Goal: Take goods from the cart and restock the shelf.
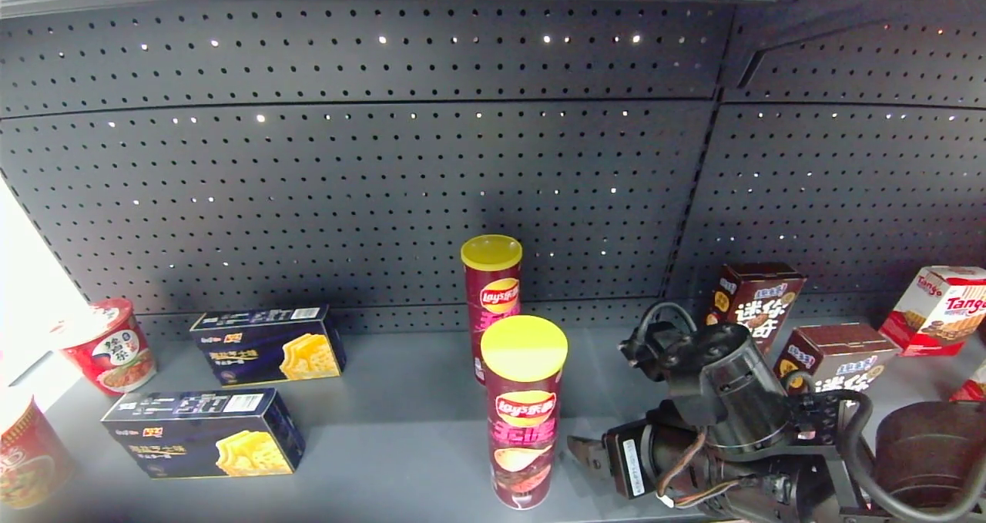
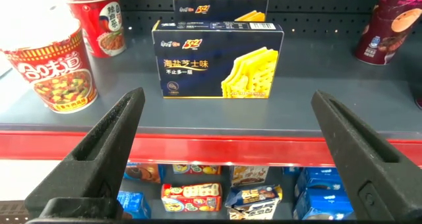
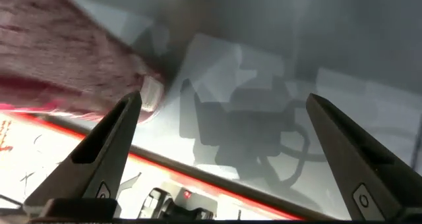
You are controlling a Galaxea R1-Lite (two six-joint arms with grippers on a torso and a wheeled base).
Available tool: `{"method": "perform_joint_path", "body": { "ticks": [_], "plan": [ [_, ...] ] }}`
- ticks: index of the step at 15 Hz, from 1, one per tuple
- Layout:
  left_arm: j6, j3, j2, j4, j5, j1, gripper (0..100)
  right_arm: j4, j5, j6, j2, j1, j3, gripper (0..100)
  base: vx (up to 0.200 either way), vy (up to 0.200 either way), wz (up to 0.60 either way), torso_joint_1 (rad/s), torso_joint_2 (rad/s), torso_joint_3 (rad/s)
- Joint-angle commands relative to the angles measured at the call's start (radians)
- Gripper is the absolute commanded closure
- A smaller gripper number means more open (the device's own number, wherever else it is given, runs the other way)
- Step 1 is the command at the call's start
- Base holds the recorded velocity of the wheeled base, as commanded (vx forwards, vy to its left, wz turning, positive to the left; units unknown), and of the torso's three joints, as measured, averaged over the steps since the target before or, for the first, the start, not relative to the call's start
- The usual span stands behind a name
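Two maroon chip cans with yellow lids stand upright mid-shelf, the front can (image 1: 524,411) near the shelf's edge and the back can (image 1: 491,292) close to the pegboard. My right gripper (image 1: 585,455) lies low on the shelf just right of the front can. In the right wrist view the right gripper (image 3: 224,100) is open and holds nothing, with the can's base (image 3: 79,72) beside one finger. My left gripper (image 2: 227,97) is open and holds nothing, in front of the shelf's red edge (image 2: 211,148), facing a blue cracker box (image 2: 217,60).
Two blue cracker boxes (image 1: 204,433) (image 1: 269,344) and red cup noodles (image 1: 108,346) (image 1: 27,454) fill the shelf's left. Brown boxes (image 1: 755,300) (image 1: 832,357) and a red-and-white box (image 1: 936,307) stand at the right. Bare shelf (image 1: 400,400) lies left of the cans. A lower shelf holds packets (image 2: 191,196).
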State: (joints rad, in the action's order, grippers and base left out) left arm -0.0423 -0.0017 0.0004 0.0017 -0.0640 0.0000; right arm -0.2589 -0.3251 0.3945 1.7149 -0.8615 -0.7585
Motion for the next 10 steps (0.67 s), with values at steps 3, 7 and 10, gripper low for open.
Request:
{"method": "perform_joint_path", "body": {
  "ticks": [3, 7, 10],
  "plan": [
    [-0.001, -0.001, 0.000, 0.000, 0.000, 0.000, 0, -0.003, 0.001, 0.000, 0.012, 0.022, -0.012, 0, 0.000, 0.000, 0.00, 0.000, 0.00, 0.000],
    [-0.001, 0.000, 0.000, 0.000, 0.000, 0.000, 0, -0.003, 0.006, -0.002, 0.040, 0.018, -0.045, 0, 0.000, 0.000, 0.00, 0.000, 0.00, 0.000],
    [-0.001, -0.001, 0.000, 0.000, 0.000, 0.000, 0, -0.003, 0.009, -0.002, 0.045, 0.018, -0.051, 0, 0.000, 0.000, 0.00, 0.000, 0.00, 0.000]
  ]
}}
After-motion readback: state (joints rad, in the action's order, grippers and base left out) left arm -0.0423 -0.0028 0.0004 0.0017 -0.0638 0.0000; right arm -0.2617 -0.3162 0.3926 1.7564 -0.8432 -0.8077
